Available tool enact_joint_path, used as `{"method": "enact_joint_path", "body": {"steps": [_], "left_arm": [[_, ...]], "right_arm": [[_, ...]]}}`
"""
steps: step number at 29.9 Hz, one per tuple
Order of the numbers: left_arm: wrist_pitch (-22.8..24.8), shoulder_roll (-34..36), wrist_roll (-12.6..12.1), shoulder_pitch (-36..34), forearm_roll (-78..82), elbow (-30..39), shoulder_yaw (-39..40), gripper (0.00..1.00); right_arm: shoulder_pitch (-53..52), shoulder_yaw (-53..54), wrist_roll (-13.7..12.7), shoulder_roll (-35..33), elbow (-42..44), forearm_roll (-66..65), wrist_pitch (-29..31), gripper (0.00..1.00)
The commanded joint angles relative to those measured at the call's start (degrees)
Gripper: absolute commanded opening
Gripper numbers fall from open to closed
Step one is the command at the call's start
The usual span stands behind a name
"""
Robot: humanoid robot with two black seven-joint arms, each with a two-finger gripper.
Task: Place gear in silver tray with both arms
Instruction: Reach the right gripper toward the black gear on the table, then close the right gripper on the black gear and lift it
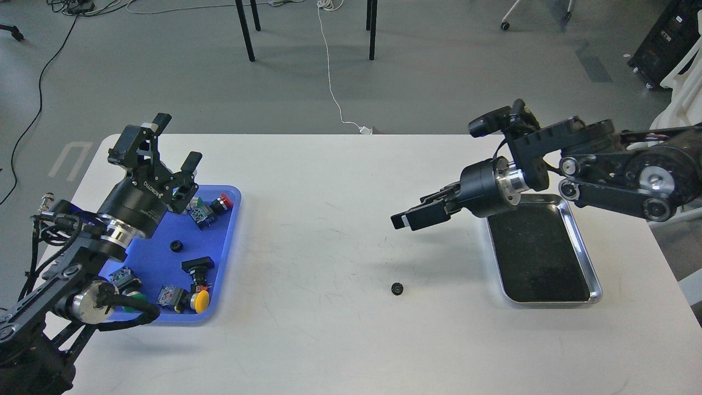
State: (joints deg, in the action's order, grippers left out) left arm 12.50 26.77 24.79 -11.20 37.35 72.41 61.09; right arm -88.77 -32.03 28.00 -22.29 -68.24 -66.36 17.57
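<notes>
On the matte white table [329,340] lies a small toothed black gear [397,288]; left hand [174,144] spread, right hand [412,218] unclear.

A grey floor [164,66] is seen beyond the white desk [329,340], crossed by a white cable [329,71] and black cables [41,82] at the left. Black furniture legs [245,33] are planted at the top, and a dark wheeled case [666,44] is set at the upper right
</notes>
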Motion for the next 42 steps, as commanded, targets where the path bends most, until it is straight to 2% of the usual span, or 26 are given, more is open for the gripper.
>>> {"method": "enact_joint_path", "body": {"steps": [1, 7, 12, 14, 26, 30, 33, 39, 42], "left_arm": [[-0.11, 0.03, -0.09, 0.03, 0.0, 0.27, 0.08, 0.98], [-0.19, -0.32, -0.18, 0.47, 0.0, 0.27, 0.08, 0.98], [-0.45, -0.58, -0.09, 0.56, 0.09, 0.27, 0.43, 0.98], [-0.54, -0.67, -0.09, 0.47, 0.09, 0.27, 0.52, 0.98], [-0.54, -0.67, -0.09, 1.0, 0.09, 0.27, 1.31, 0.98], [-0.54, -0.58, -0.18, 1.17, 0.09, 0.27, 1.31, 0.98], [-0.54, -0.58, -0.18, 1.44, 0.09, 0.27, 1.31, 0.98], [-0.54, -0.58, -0.27, 1.53, 0.09, 0.27, 1.31, 0.98], [-0.54, -0.49, -0.27, 1.44, 0.09, 0.27, 1.31, 0.98]], "right_arm": [[-3.07, -7.86, 0.0, 8.21, 0.12, -1.31, -2.8, 0.94], [-3.26, -15.33, 0.0, 15.16, 2.67, -1.84, -8.33, 0.91], [-0.1, -18.68, 0.0, 18.06, 4.69, -1.84, -17.11, 0.86], [0.61, -19.65, 0.0, 18.86, 4.87, -1.84, -18.53, 0.85], [1.05, -23.6, 0.0, 19.92, 5.22, -1.93, -18.89, 0.75], [1.49, -24.05, 0.0, 19.92, 5.4, -1.84, -18.89, 0.67], [1.58, -24.31, 0.0, 19.92, 5.66, -1.93, -18.89, 0.66], [1.58, -24.92, 0.0, 19.92, 5.75, -1.93, -18.89, 0.52], [1.58, -25.01, 0.0, 19.92, 5.57, -1.93, -18.89, 0.52]]}}
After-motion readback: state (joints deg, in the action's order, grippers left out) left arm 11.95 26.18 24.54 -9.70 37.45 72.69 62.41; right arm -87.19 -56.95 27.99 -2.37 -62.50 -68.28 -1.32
